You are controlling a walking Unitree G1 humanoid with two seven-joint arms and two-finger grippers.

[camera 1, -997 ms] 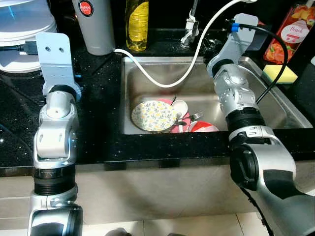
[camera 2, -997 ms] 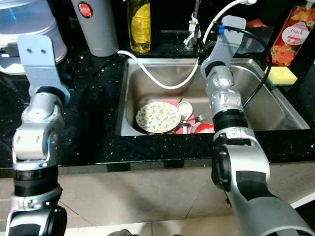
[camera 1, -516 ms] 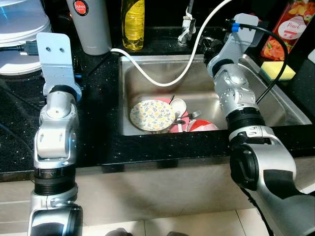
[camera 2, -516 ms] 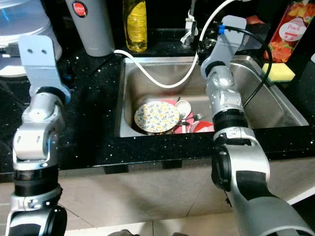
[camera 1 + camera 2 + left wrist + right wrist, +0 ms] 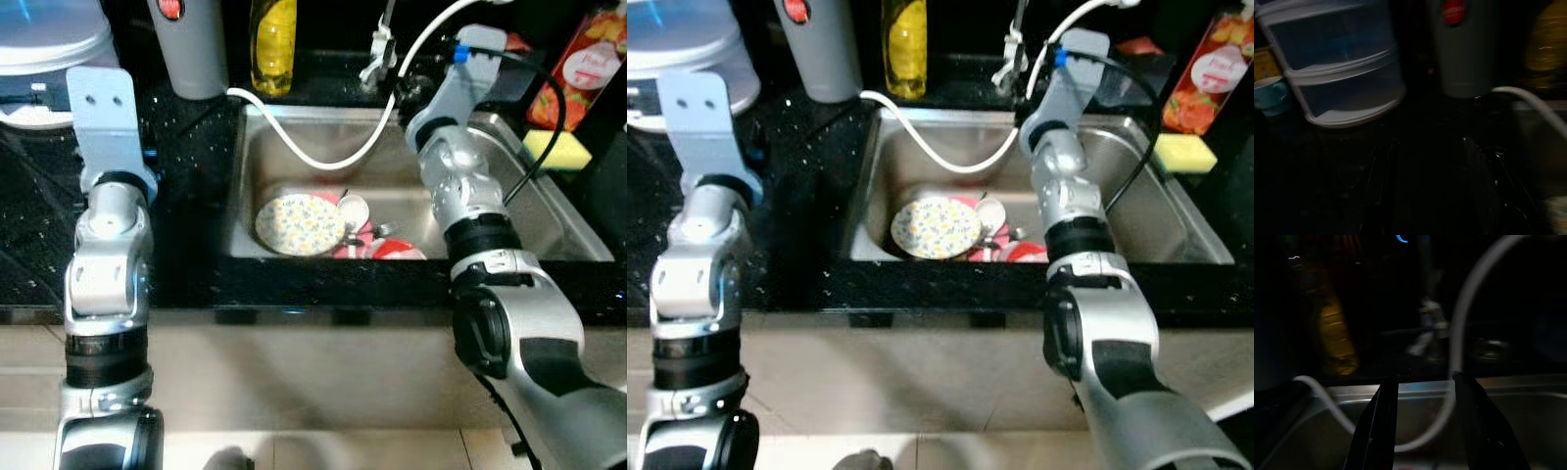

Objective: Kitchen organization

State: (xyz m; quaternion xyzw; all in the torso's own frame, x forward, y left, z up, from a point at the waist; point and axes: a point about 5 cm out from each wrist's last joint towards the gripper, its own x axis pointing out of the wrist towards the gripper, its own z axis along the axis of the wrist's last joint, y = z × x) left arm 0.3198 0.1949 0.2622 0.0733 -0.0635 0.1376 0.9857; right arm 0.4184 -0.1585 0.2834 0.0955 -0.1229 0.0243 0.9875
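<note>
A floral plate point(image 5: 299, 223) lies tilted in the steel sink point(image 5: 549, 211), on top of red plates point(image 5: 397, 251). A small white bowl point(image 5: 353, 210) and cutlery sit beside it. My right arm point(image 5: 460, 166) reaches over the back of the sink. In the right wrist view my right gripper point(image 5: 1425, 426) is open and empty, facing the faucet point(image 5: 1427, 333) and the white hose point(image 5: 1459, 333). My left arm point(image 5: 103, 225) is raised over the black counter. My left gripper point(image 5: 1430, 186) is open above the dark counter, facing a stacked translucent container point(image 5: 1337, 63) and a grey thermos point(image 5: 1464, 49).
A yellow bottle point(image 5: 272, 44) and the faucet point(image 5: 377, 54) stand behind the sink, with the hose point(image 5: 323, 157) looping into the basin. A yellow sponge point(image 5: 555, 149) and a peach carton point(image 5: 588, 69) are at the right. A teal cup point(image 5: 1271, 95) sits by the container.
The whole picture has shifted and blurred a little, so the camera has moved. Both arms keep the same pose and the dishes lie as before.
</note>
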